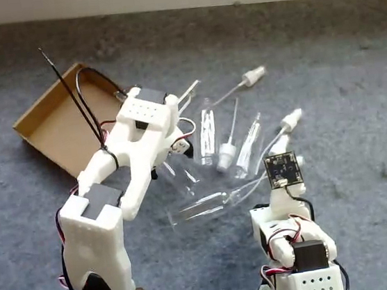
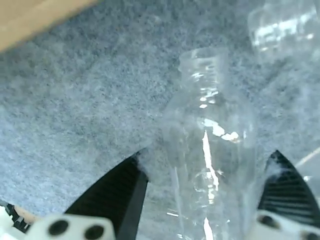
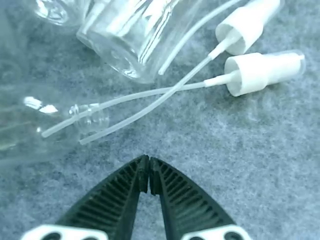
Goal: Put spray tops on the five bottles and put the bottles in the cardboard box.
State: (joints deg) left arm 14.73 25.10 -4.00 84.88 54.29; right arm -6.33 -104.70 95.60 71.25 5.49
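Left gripper point(image 2: 207, 159): jaws apart, straddling a bottle point(image 2: 210, 130) lying flat on the carpet point(image 2: 75, 100). Its long axis runs along my reach, open neck pointing away from me, box point(image 2: 30, 17) edge near. Right gripper point(image 3: 149, 167): jaws together, just short of two spray tops point(image 3: 262, 70), their tubes crossed.

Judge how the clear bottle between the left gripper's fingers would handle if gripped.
The bottle looks like thin, empty clear plastic, so it is probably light and may flex when squeezed. Its glossy round wall could slip between the fingers or roll if nudged.
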